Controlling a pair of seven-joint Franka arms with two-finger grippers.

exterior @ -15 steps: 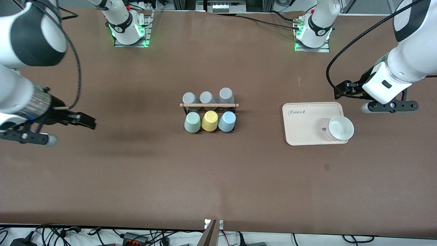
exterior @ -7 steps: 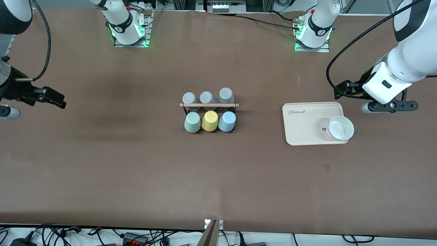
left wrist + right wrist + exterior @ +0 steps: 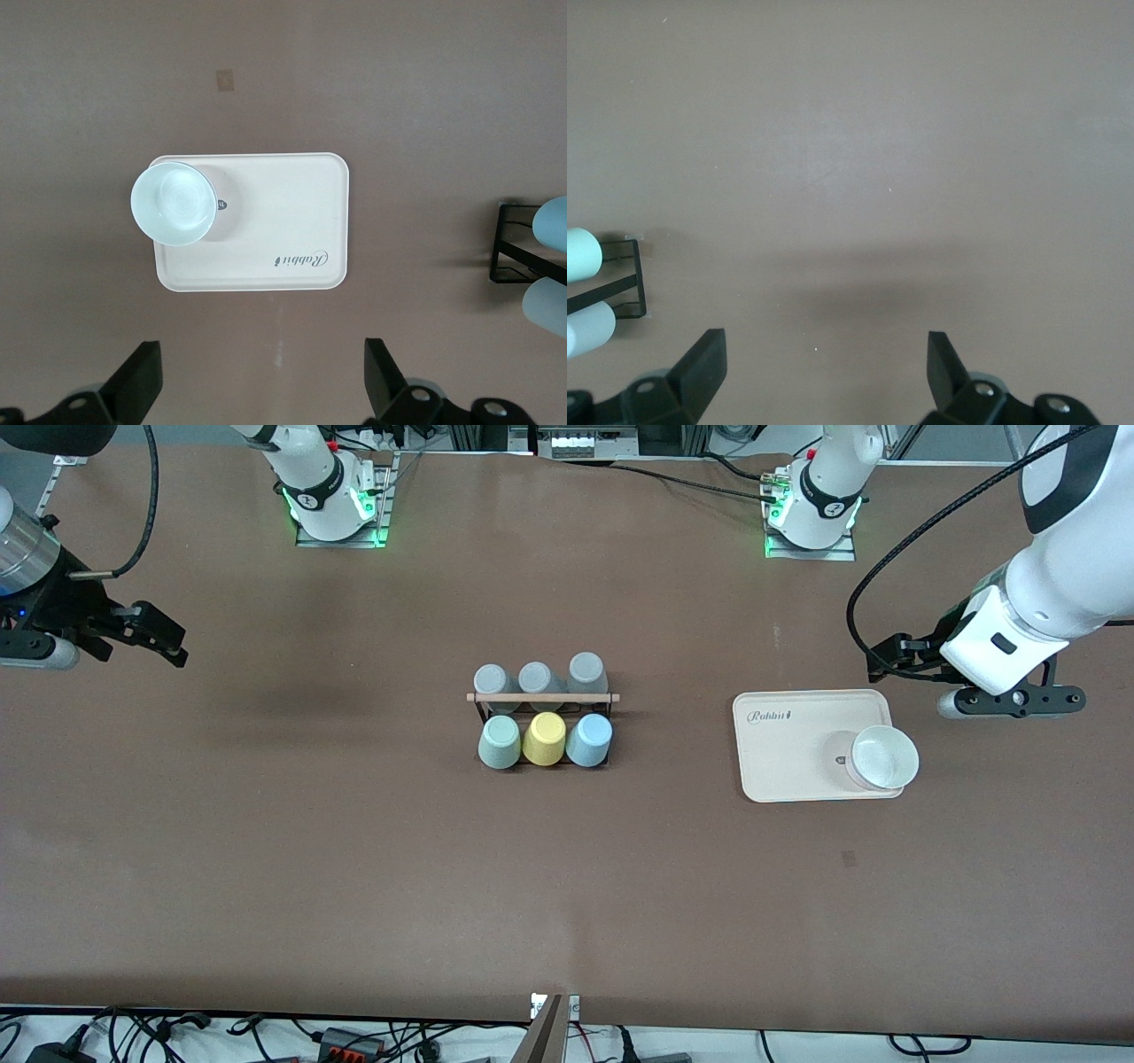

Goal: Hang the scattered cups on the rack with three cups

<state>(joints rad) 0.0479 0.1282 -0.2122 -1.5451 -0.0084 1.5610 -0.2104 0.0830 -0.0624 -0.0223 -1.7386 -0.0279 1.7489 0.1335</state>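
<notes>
The black wire rack (image 3: 542, 698) with a wooden rod stands mid-table. The mint green cup (image 3: 500, 742) and the light blue cup (image 3: 589, 740) sit upside down in its nearer row, with a yellow cup (image 3: 544, 738) between them. Three grey cups (image 3: 537, 677) fill the farther row. My right gripper (image 3: 173, 642) is open and empty over bare table toward the right arm's end. Its wrist view shows the rack's end (image 3: 633, 283) and the mint cup (image 3: 580, 252). My left gripper (image 3: 886, 660) is open and empty, waiting beside the tray. Its wrist view shows the blue cup (image 3: 554, 221).
A beige tray (image 3: 788, 735) holding a white bowl (image 3: 881, 757) lies toward the left arm's end of the table; both show in the left wrist view, the tray (image 3: 283, 221) and the bowl (image 3: 174, 202).
My right gripper has drawn away from the rack toward the right arm's end of the table and toward the bases. The left arm and the cups have not moved.
</notes>
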